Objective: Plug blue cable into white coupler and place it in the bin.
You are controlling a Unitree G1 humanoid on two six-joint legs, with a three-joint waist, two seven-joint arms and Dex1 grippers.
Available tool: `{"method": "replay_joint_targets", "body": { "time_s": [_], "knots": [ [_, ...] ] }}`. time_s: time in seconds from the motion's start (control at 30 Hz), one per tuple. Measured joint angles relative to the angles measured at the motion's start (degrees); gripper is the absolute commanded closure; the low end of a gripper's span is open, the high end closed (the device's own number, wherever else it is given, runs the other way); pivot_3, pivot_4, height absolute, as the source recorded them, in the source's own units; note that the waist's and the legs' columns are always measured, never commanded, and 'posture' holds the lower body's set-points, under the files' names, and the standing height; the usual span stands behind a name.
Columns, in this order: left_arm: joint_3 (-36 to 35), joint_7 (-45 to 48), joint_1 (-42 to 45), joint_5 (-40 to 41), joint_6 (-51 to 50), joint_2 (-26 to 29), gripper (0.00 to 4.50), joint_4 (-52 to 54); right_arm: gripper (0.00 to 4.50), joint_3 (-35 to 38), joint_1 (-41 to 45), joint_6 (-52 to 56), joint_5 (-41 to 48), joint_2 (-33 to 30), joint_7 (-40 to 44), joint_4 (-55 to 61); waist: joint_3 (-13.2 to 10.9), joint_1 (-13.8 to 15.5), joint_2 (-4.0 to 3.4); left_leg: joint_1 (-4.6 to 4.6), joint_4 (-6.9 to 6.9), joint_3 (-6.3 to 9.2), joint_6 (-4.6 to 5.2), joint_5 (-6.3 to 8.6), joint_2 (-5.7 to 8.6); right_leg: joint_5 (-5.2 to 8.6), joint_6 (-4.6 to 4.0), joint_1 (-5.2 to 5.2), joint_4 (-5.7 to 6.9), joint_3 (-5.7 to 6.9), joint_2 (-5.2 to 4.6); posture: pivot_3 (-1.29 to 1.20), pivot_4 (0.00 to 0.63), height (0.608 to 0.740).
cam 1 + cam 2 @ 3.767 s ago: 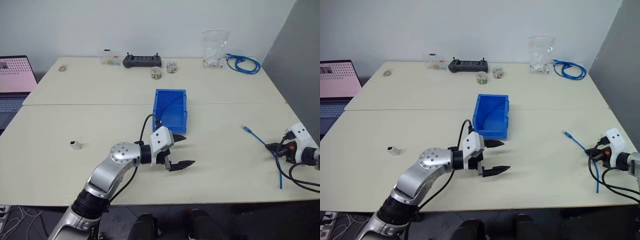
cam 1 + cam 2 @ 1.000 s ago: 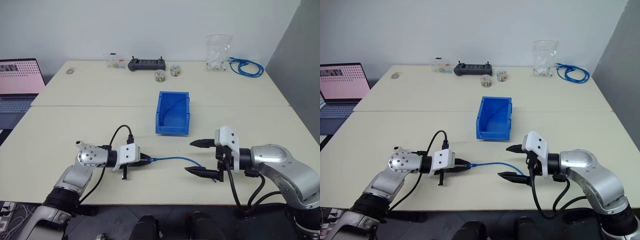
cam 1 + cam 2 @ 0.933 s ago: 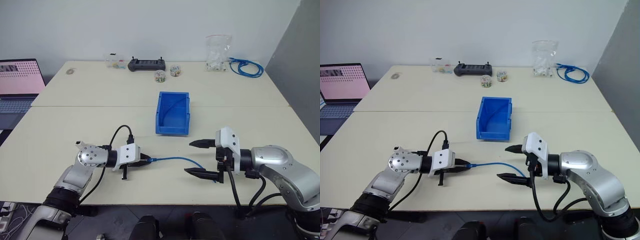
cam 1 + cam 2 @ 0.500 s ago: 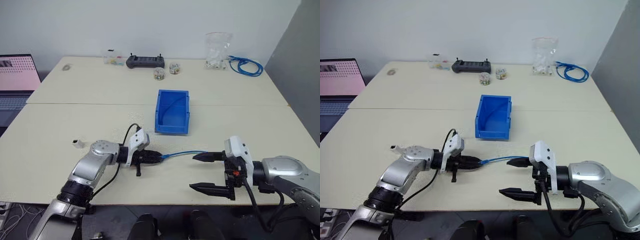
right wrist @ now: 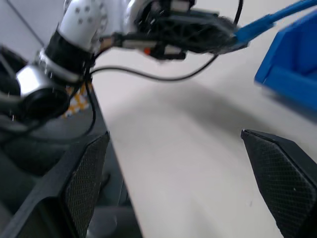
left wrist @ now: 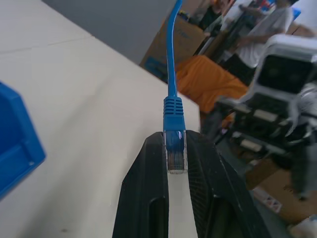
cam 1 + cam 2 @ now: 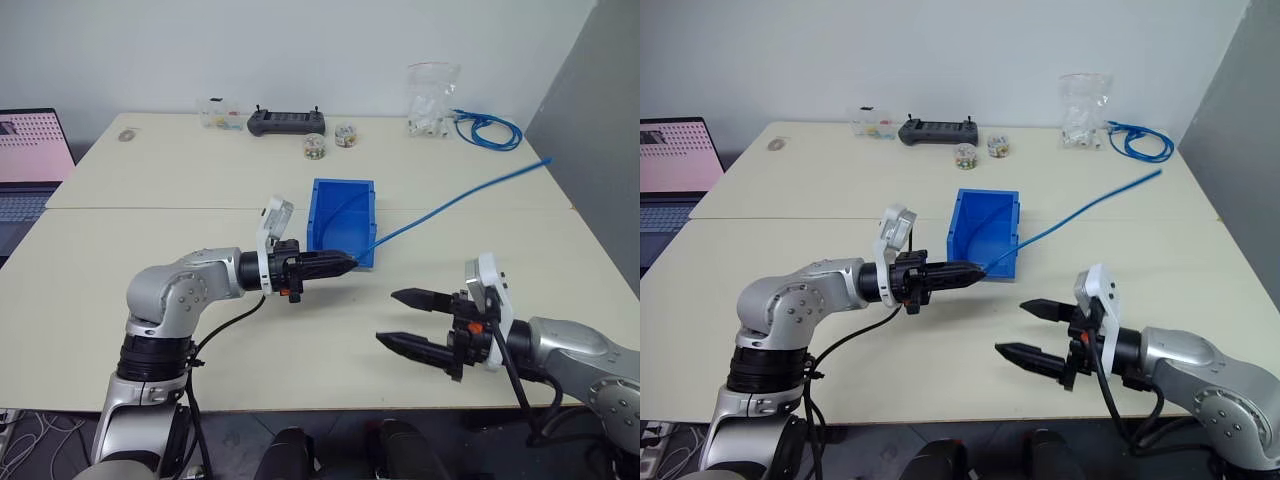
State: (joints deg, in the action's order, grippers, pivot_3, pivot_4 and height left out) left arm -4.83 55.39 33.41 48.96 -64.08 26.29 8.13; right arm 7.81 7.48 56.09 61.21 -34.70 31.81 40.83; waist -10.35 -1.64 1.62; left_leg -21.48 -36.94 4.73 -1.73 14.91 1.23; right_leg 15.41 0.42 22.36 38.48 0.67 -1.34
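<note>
The left pincer (image 7: 345, 262) is pressed together on the small clear plug (image 6: 175, 153) of the long, thin, bright-blue network cable (image 7: 460, 196), held above the pale worktop (image 7: 200, 190) just before the open-topped bright-blue plastic bin (image 7: 343, 219), while the right pincer (image 7: 407, 320) hangs spread and empty nearby. The cable looks light and limp yet springy, its free length arcing up to the right. It is probably best gripped at the ribbed boot behind the plug, which seems brittle.

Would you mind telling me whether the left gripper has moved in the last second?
Yes. The left gripper, shut on the thin blue cable, has risen in front of the blue plastic bin.
</note>
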Motion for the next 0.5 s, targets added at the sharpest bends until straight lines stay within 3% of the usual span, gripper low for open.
{"method": "replay_joint_targets", "body": {
  "time_s": [0.23,0.5],
  "knots": [
    [-5.19,-8.91,-0.39,11.99,-10.47,-2.26,4.26,2.52,0.0,0.09,5.16,-0.16,13.26,5.34,-10.71,-3.71,-0.01,0.09,-0.01,0.0,-0.01,-0.02,-0.01,0.0,0.03,0.0,0.0,0.01,0.01,-0.04,-0.03,0.0,0.15,0.74],
    [-7.24,-16.52,-0.44,18.67,-11.84,-4.17,4.26,3.38,0.0,-2.21,11.31,-0.94,20.41,7.55,-16.29,-6.88,-0.02,0.05,-0.02,0.0,0.01,-0.05,-0.01,0.0,0.02,0.0,-0.01,0.03,0.01,-0.08,-0.03,0.0,0.15,0.74]
  ]
}}
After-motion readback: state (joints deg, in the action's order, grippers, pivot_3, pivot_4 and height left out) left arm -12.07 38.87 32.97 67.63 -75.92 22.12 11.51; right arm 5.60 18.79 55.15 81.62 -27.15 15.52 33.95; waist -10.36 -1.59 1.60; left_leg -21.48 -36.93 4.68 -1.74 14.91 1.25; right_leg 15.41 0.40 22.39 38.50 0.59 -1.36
